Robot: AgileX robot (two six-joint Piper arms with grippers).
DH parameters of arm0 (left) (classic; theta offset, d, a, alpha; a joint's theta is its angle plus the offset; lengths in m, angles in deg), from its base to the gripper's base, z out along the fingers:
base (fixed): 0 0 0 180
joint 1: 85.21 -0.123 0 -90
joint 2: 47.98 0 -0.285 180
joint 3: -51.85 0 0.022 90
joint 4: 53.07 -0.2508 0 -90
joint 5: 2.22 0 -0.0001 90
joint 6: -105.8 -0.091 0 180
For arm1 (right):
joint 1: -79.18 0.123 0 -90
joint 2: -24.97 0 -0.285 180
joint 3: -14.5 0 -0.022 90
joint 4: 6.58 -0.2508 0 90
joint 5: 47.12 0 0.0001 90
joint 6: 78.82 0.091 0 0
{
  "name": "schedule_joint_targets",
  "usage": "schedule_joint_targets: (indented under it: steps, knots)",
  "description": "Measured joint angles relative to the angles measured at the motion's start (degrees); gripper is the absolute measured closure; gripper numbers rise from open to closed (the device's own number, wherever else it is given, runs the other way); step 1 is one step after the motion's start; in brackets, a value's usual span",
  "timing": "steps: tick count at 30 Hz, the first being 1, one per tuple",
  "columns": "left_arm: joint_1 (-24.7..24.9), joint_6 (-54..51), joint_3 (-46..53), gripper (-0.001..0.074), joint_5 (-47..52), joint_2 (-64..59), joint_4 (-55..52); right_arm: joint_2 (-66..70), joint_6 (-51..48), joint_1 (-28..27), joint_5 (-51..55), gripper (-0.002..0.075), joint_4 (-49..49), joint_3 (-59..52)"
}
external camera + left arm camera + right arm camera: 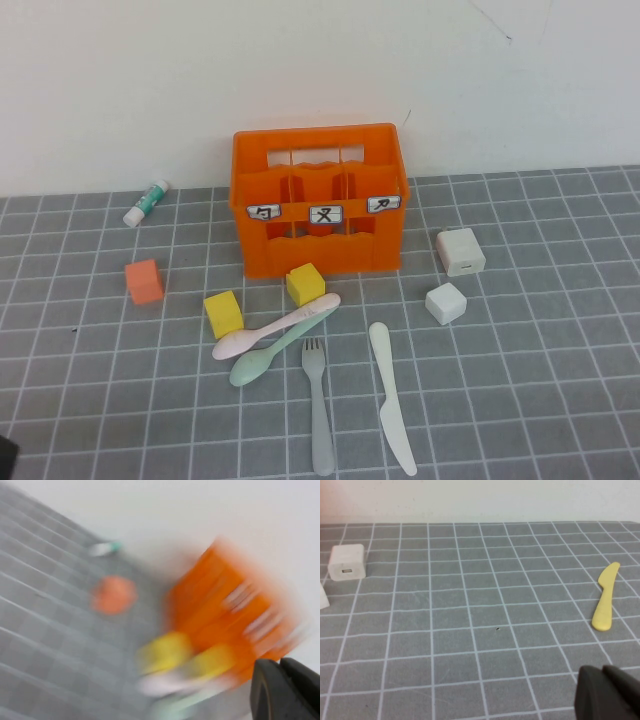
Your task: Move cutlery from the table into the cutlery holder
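The orange cutlery holder (325,255) stands at the back middle of the gridded table (100,380). In front of it lie a pale pink spoon (275,328) crossed over a mint green spoon (262,360), a grey fork (319,400) and a cream knife (390,395). Only a gripper's edge shows in the high view. The left wrist view is smeared: my left gripper (281,667) is shut and empty, off to the left of the holder (225,605). My right gripper (602,672) hovers low over bare table, fingers together, holding nothing, with the knife (605,597) some way off.
Two yellow cubes (223,313) (305,284) sit between the holder and the spoons. An orange cube (144,281) and a white-and-green tube (147,202) lie to the left. Two white cubes (460,251) (446,302) stand right of the holder.
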Motion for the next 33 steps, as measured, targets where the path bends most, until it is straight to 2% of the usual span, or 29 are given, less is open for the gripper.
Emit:
schedule_joint_targets:
  steps: [2, 4, 9, 14, 18, 22, 28, 33]
  knots:
    - [0.0, 3.54, 0.0, 0.0736, -4.27, 0.0, 11.62, 0.0, 0.0, 0.0, 0.0, 0.0729, 0.0, 0.0]
    - [0.0, 3.64, 0.0, 0.0736, -8.27, 0.0, 17.55, 0.0, 0.0, 0.0, 0.0, 0.0729, 0.0, 0.0]
    - [0.0, 1.02, 0.0, 0.0736, -14.0, 0.0, 21.72, 0.0, 0.0, 0.0, 0.0, 0.0729, 0.0, 0.0]
    - [0.0, 0.34, 0.0, 0.0736, -14.73, 0.0, 24.07, 0.0, 0.0, 0.0, 0.0, 0.0729, 0.0, 0.0]
    - [0.0, -7.7, -2.06, 0.0736, -6.62, 0.0, 20.58, 0.0, 0.0, 0.0, 0.0, 0.0729, 0.0, 0.0]
    - [0.0, -18.97, -11.69, 0.0736, 3.58, -2.34, 15.04, 0.0, 0.0, 0.0, 0.0, 0.0729, 0.0, 0.0]
    - [0.0, -25.95, -26.69, 0.0736, 17.47, -18.26, 4.43, 0.0, 0.0, 0.0, 0.0, 0.0729, 0.0, 0.0]
    - [0.0, -35.91, -40.56, 0.0736, 32.99, -37.91, -1.61, 0.0, 0.0, 0.0, 0.0, 0.0729, 0.0, 0.0]
